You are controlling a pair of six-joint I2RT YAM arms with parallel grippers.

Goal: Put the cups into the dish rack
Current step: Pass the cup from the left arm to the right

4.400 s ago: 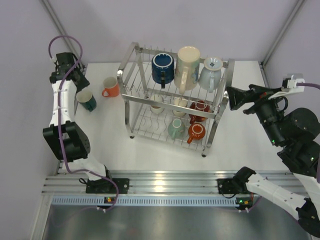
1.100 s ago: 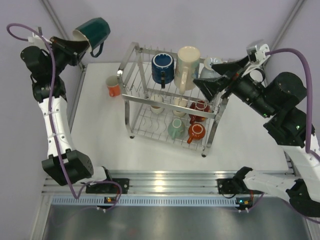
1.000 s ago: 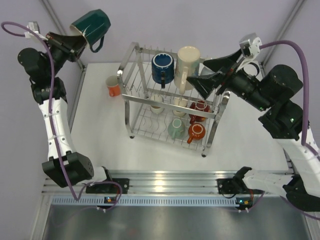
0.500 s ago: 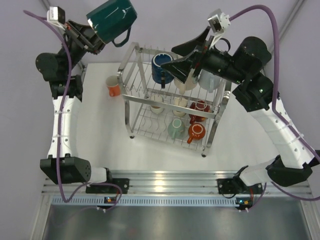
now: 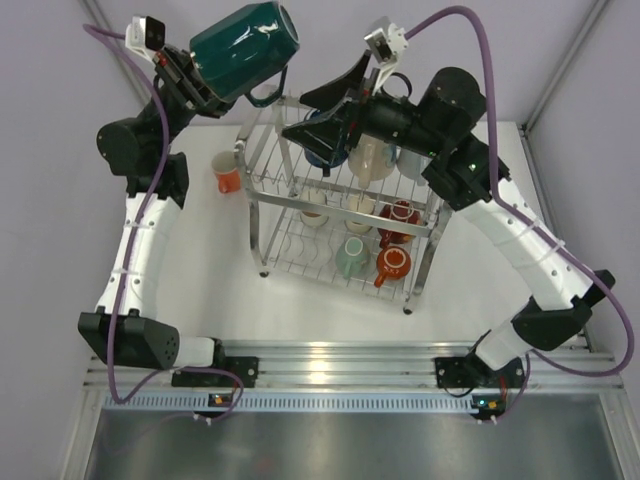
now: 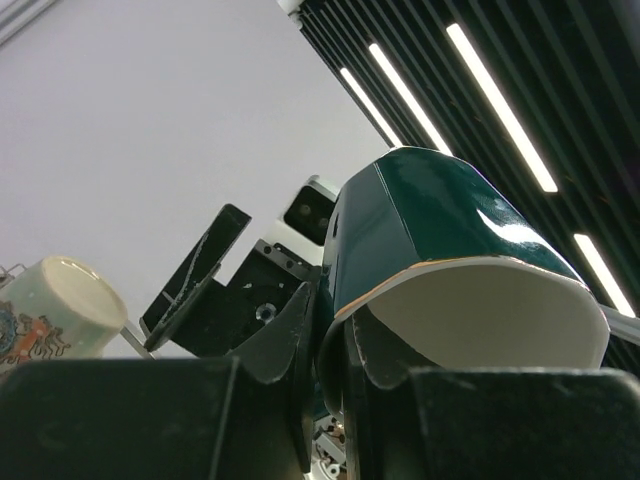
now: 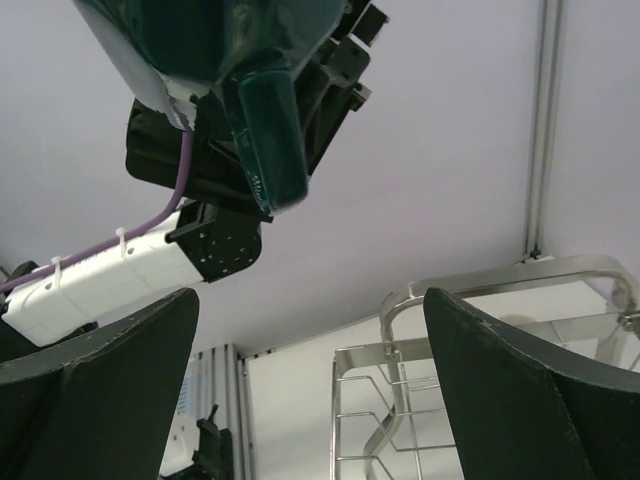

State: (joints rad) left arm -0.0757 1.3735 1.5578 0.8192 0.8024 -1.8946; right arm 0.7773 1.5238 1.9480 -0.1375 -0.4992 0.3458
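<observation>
Top view first: the left tool (image 5: 200,78) is way up in the air past the far left corner of the dish rack (image 5: 258,235), clamped onto the rim of the teal cup (image 5: 245,38). The cup is tipped on its side, with its handle hanging toward the rack. The right tool (image 5: 292,115) is also raised, over the rack's top tier. Its fingers are spread wide with nothing in them and point at the teal cup without touching it.

An orange cup (image 5: 227,172) sits on the counter (image 5: 200,260) just left of the rack. The top tier has a tall cream cup (image 5: 372,155), and the lower tier has a mint cup (image 5: 350,257) and a red cup (image 5: 392,263) side by side.

Left wrist cam: the fingers pinch the teal cup's wall right at the rim, and you can see its white inside. A printed cup (image 6: 50,305) pokes in at lower left.

Right wrist cam: both fingers are far apart at the bottom corners. The teal cup's handle hangs above them, and the rack's top corner is lower right.
</observation>
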